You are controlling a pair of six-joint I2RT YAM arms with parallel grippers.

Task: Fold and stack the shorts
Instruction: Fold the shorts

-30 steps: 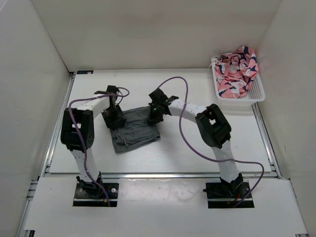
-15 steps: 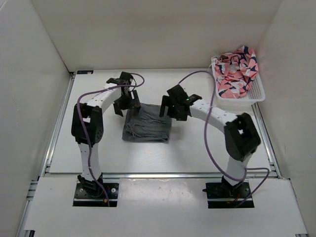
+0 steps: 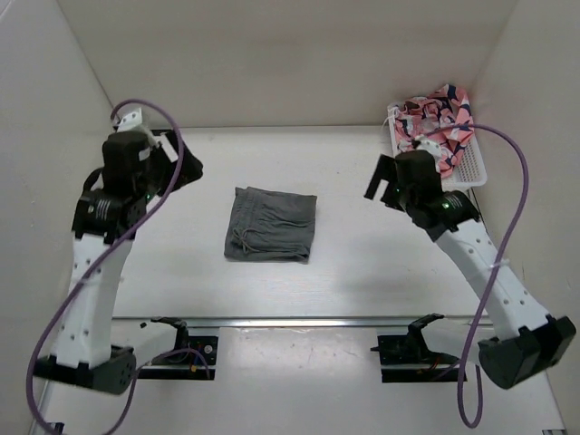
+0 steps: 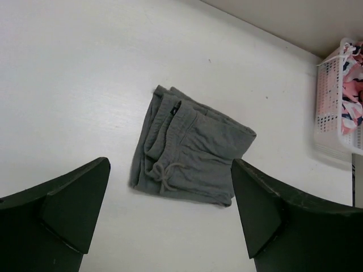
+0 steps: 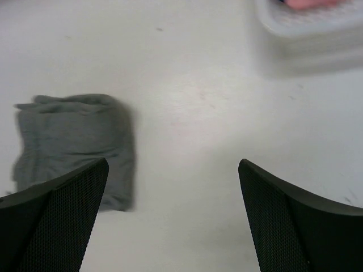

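The left arm [image 3: 95,272] and right arm [image 3: 489,272] are being shown as white shells joined by black joint housings. Behind each claw a purple cable [image 3: 147,101] is being looped back to a black base [image 3: 199,347]. The left claw [image 4: 170,163] is being shown with smooth black wedge fingers [image 4: 57,215]; the right claw [image 5: 173,163] is being shown with fingers in a fine mesh texture.

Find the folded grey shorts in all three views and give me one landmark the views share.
Top external: shorts at the picture's centre.
Left wrist: shorts at centre, drawstring toward the bottom.
Right wrist: shorts on the left side, blurred.
Shared landmark: white basket, upper right in top external, right edge in left wrist, top right in right wrist.
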